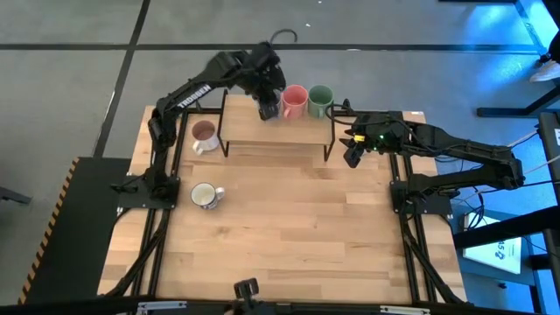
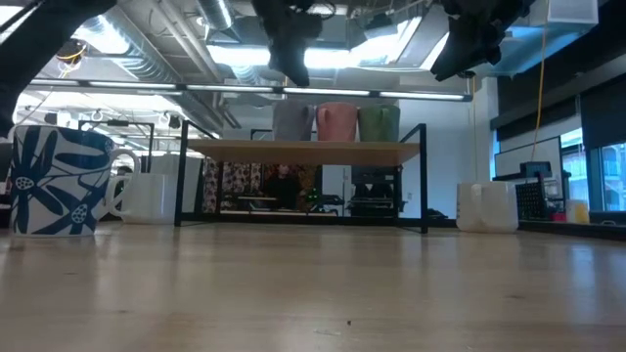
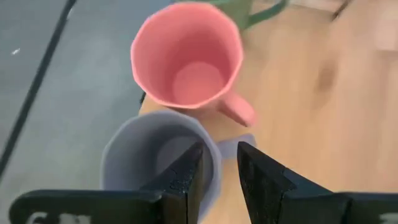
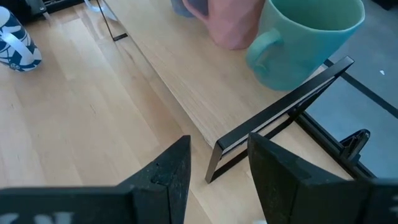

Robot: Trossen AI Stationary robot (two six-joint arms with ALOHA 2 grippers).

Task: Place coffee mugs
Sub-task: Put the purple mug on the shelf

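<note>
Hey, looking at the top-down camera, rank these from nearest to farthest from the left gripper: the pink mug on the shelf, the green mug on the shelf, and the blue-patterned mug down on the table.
From the left gripper:
1. Coral pink mug, on the shelf right beside it.
2. Green mug, next along the shelf, toward the right arm.
3. Blue-patterned mug, down on the table near the left arm's base.

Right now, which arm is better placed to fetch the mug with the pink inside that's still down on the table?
Probably the left. The dusty pink mug sits on the table's left side beside the left arm's base, while the left gripper is over the shelf's purple mug. The right gripper waits across the table.
</note>
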